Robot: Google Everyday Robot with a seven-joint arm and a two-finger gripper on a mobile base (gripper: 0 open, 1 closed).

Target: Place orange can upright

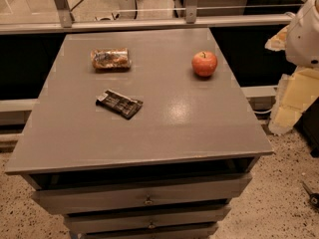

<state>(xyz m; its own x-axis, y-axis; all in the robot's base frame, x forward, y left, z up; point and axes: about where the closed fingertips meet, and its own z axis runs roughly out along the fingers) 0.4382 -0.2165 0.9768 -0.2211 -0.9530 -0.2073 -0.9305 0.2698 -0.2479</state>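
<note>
The orange can (110,59) lies on its side at the back left of the grey cabinet top (164,128), its long axis running left to right. It is orange-gold with brownish and whitish mottling. My gripper is in view below a white rounded part of my arm (305,34) at the upper right edge, off to the right of the cabinet and away from the can.
A red-orange apple (204,63) stands at the back right. A flat black packet (119,103) lies left of centre, in front of the can. Drawers (144,198) face me below. A metal rail (149,24) runs behind the cabinet. My gripper's yellowish fingers are at the right.
</note>
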